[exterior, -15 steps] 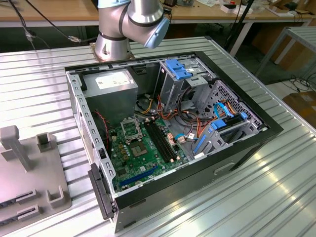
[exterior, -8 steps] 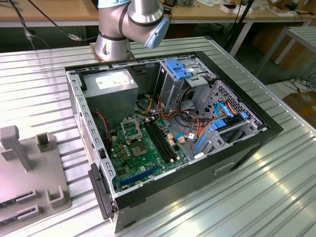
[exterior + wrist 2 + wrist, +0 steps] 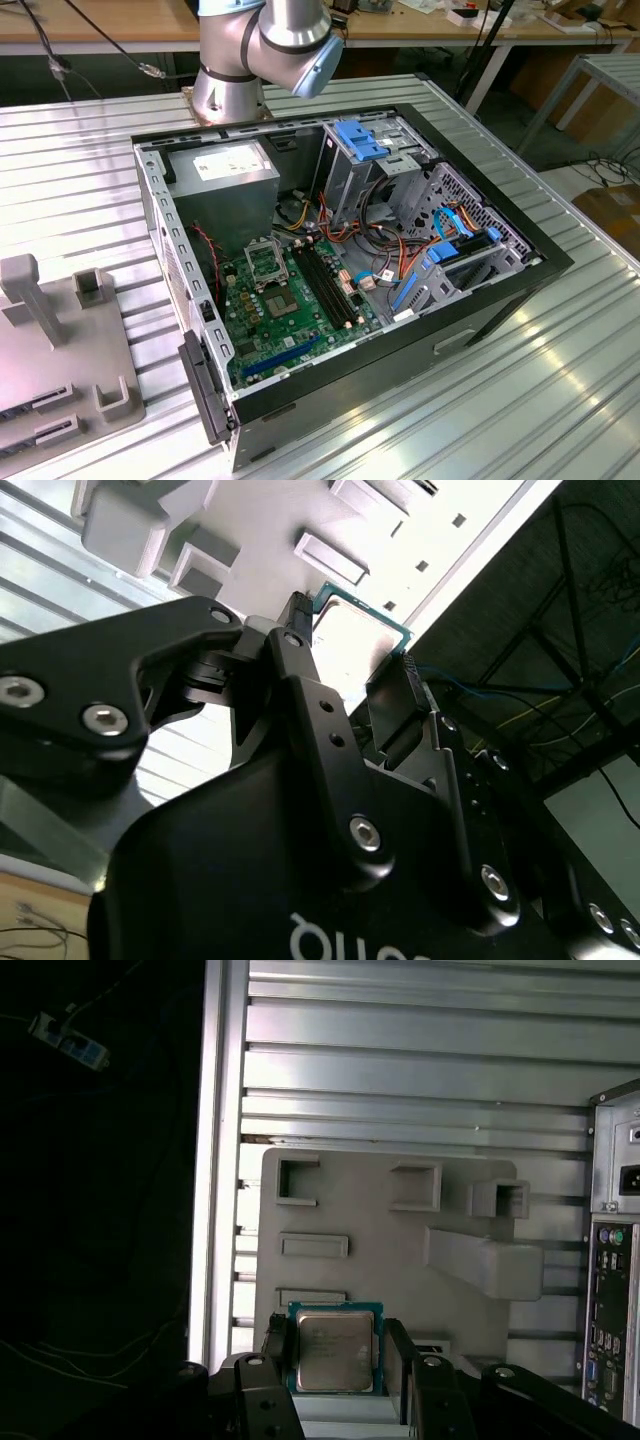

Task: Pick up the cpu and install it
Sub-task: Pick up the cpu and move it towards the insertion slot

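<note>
The cpu (image 3: 335,1350), a small square chip with a silver-grey metal top and green rim, sits between the two black fingers of my gripper (image 3: 337,1348), which is shut on its opposite edges. In the second wrist view the cpu (image 3: 362,638) shows edge-on between the fingertips (image 3: 297,615), held in the air above the grey holder tray (image 3: 390,1250). The square framed socket (image 3: 262,262) lies on the green motherboard (image 3: 300,330) inside the open computer case (image 3: 480,300). The arm's base (image 3: 250,60) stands behind the case.
The grey holder tray (image 3: 60,350) with raised blocks lies at the exterior view's left on the ribbed metal table (image 3: 540,400). Inside the case are a grey power-supply box (image 3: 225,175), blue drive brackets (image 3: 365,140), loose cables (image 3: 400,250) and a bare dark chip (image 3: 279,303).
</note>
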You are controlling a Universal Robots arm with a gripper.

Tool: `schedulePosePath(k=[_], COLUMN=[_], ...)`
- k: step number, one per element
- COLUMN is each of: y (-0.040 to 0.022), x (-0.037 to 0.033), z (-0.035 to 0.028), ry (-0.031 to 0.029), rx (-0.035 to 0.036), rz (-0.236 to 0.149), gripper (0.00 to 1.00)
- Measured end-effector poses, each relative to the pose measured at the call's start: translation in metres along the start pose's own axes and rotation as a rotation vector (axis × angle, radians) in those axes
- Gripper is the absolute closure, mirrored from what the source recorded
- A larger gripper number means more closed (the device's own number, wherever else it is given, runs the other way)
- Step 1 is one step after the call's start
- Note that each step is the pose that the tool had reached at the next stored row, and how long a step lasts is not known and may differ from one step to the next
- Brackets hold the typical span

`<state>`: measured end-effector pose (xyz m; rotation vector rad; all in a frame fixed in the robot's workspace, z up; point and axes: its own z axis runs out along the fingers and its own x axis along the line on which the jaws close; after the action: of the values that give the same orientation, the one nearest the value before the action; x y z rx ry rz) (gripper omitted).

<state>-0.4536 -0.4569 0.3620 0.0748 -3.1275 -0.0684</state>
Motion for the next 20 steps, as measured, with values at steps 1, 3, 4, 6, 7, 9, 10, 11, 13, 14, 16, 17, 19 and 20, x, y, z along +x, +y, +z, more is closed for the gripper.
schedulePosePath(k=[1, 3, 4, 6, 7, 9, 10, 11, 13, 14, 16, 17, 19, 20], y=[0.0000, -0.0002, -0.0002, -0.0004, -0.0006, -0.0009, -0.0010, -0.0012, -0.0017, -0.0018, -0.0020, -0.0022, -0.0025, -0.0026], x=[-0.0003, -0.0026, -0.0040, -0.0081, -0.0122, -0.0183, -0.0210, -0.0255, -0.0347, -0.0372, -0.0431, -0.0472, -0.0528, -0.0551], z=[-0.0001, -0.0001, 0.0000, -0.0001, -0.0001, -0.0002, -0.0002, -0.0003, -0.0004, -0.0004, -0.0006, -0.0006, -0.0006, -0.0007], ry=[0.0001, 0.0000, -0.0001, 0.0000, 0.0000, -0.0001, -0.0001, 0.0000, 0.0000, -0.0002, 0.0000, -0.0001, -0.0002, -0.0001], rx=[0.0000, 0.0000, -0.0001, 0.0000, 0.0000, -0.0001, -0.0001, 0.0000, -0.0001, -0.0002, 0.0000, -0.0001, -0.0002, 0.0000], rz=[0.000, 0.000, 0.000, 0.000, 0.000, 0.000, 0.000, 0.000, 0.000, 0.000, 0.000, 0.000, 0.000, 0.000], gripper=[0.53, 0.53, 0.53, 0.53, 0.53, 0.53, 0.53, 0.53, 0.53, 0.53, 0.53, 0.53, 0.53, 0.53])
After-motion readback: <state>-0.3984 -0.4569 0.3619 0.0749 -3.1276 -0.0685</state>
